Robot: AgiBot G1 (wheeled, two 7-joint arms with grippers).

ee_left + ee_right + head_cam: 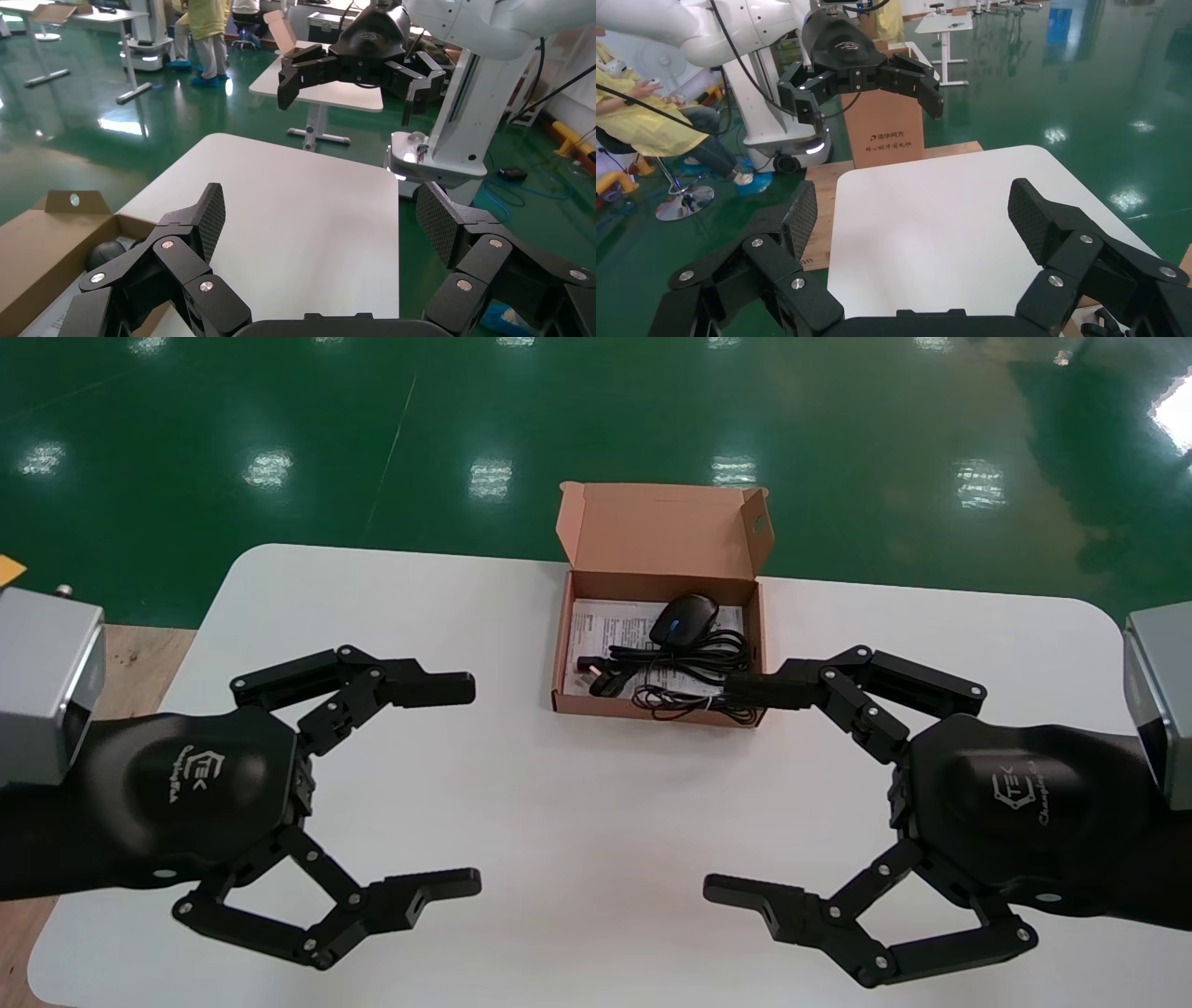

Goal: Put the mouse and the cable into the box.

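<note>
Left gripper [461, 784]: it hangs over the white table [559, 859] on my left side. Its fingers are spread wide and hold nothing.
Right gripper [731, 789]: it hangs over the table on my right side. It is also spread wide and holds nothing. Its far finger is just beside the front right corner of the box.
Box [661, 537]: brown card, in the middle at the far side of the table, with the lid flap standing up.
Mouse [684, 619]: black, inside the box near the back, on a sheet of paper [605, 621].
Cable [694, 663]: black, in loose loops inside the box, in front of the mouse. One loop lies at the front edge, and I cannot tell if it hangs out.
How they feel, I think: the mouse is light, hard and smooth, so I would pinch its two sides. The cable is thin and floppy, so I would grab the thick bunch in the middle.
Care: the box looks light and may slide if I bump it.
</note>
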